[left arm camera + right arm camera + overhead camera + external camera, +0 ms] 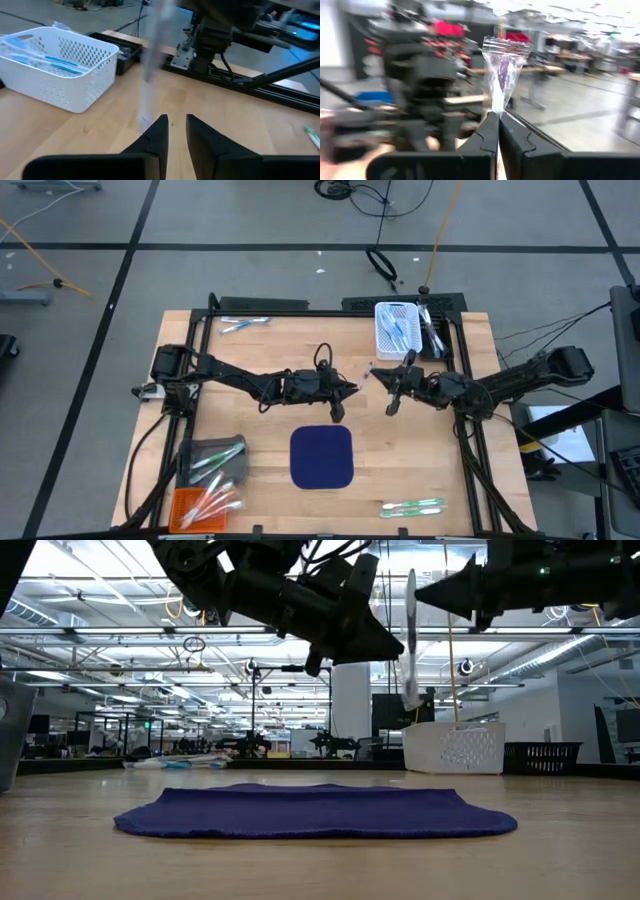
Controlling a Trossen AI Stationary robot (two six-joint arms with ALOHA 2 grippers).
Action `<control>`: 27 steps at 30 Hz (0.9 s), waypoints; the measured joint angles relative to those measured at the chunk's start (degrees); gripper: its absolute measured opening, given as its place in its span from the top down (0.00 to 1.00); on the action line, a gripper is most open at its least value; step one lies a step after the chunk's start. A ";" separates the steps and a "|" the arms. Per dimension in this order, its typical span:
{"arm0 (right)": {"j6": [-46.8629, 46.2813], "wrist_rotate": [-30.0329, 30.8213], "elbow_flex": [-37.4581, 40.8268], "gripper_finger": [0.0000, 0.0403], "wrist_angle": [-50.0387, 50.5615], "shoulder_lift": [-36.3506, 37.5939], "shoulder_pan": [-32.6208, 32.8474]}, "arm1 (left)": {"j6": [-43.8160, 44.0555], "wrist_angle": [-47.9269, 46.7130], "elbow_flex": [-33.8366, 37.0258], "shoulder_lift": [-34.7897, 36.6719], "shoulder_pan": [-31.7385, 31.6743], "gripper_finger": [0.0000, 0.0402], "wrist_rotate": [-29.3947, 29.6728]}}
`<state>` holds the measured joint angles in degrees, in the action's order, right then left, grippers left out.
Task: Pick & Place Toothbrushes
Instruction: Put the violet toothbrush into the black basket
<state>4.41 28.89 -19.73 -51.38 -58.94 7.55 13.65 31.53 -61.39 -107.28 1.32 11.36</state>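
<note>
High view puts both arms over the middle of the tabletop (470, 480), the navy mat (322, 456) lying just at six o'clock of them. The right gripper (498, 120) has its jaws pinched shut on a clear-wrapped toothbrush (501, 75), which hangs upright in the air above the mat in the low view. The left gripper (175, 127), at nine o'clock of it, faces that brush with jaws narrowly parted and empty. This looks like a handover or carry step, mid-task. Next, the brush likely needs carrying to the black tray beside the white basket, without it slipping. More toothbrushes sit in the white basket (394, 328) at twelve o'clock; others lie at five o'clock.
</note>
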 joint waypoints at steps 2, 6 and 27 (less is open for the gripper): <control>-0.02 3.20 0.00 1.00 4.60 2.81 -0.02 | 0.02 -0.04 0.00 0.00 0.00 0.82 -1.04; 0.01 7.08 0.00 1.00 10.66 9.04 -0.02 | 0.21 -0.05 0.00 0.00 0.00 0.82 -2.77; 20.89 47.12 -1.44 1.00 24.68 29.92 -0.09 | 1.84 -1.02 0.00 0.02 1.42 0.82 -7.39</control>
<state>25.30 76.01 -21.16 -26.70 -29.02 7.46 15.49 30.51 -61.39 -107.26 2.74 3.97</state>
